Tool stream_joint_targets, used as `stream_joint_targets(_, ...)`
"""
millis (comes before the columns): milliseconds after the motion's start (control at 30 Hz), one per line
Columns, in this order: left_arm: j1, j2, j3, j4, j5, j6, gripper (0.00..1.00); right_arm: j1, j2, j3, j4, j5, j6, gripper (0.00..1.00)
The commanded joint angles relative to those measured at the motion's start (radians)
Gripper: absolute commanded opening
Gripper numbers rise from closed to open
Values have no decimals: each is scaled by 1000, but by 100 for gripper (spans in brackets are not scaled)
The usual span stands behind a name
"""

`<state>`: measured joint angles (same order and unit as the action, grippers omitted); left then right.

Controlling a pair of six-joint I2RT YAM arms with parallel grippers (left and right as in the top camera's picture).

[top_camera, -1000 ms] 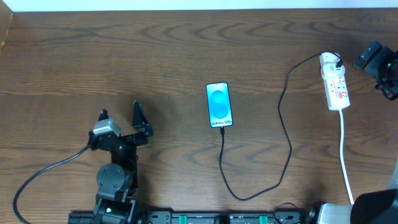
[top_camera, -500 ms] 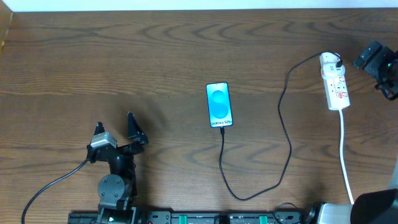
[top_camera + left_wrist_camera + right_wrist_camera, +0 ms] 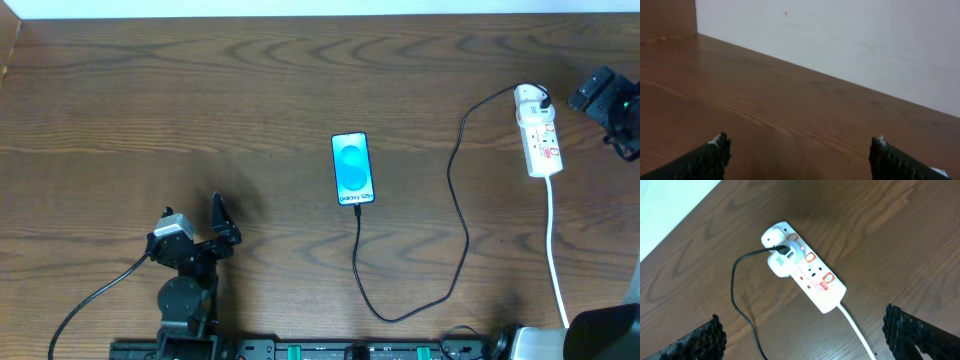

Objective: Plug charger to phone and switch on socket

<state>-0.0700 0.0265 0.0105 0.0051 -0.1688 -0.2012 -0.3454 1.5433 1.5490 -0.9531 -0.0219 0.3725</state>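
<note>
The phone (image 3: pixel 352 168) lies face up mid-table, its screen blue-teal. The charger's black cable (image 3: pixel 458 210) runs from the phone's near end, loops toward the front, then up to its white plug (image 3: pixel 530 97) seated in the white socket strip (image 3: pixel 541 140) at the far right. The right wrist view shows the strip (image 3: pixel 812 277), the plug (image 3: pixel 779 250) and the cable (image 3: pixel 740 305) from above. My right gripper (image 3: pixel 802 332) is open and empty, hovering beside the strip; it sits at the right edge in the overhead view (image 3: pixel 605 105). My left gripper (image 3: pixel 195 220) is open and empty at the front left.
The strip's white cord (image 3: pixel 553 250) runs toward the front right edge. A white wall (image 3: pixel 850 40) bounds the table's far side. The left arm's dark cable (image 3: pixel 90 295) trails to the front left.
My left gripper has swung and drawn back toward the front of the table. The right gripper, phone, cable and strip have not moved.
</note>
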Motion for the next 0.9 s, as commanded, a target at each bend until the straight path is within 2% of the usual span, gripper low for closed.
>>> stream_joint_targets(0,40,-23,-6,-74,106,32,90,-1,-5,2,-2,13,8,99)
stream_joint_targets(100,56,-24,-6,-79,179,102,90,-1,-5,2,-2,13,8,99)
stream_joint_targets(400,56,-24,-6,-79,185,206,90,-1,-5,2,-2,13,8,99)
stream_joint_targets(867,56,-23,-6,-77,184,171,90,-1,-5,2,-2,13,8,99)
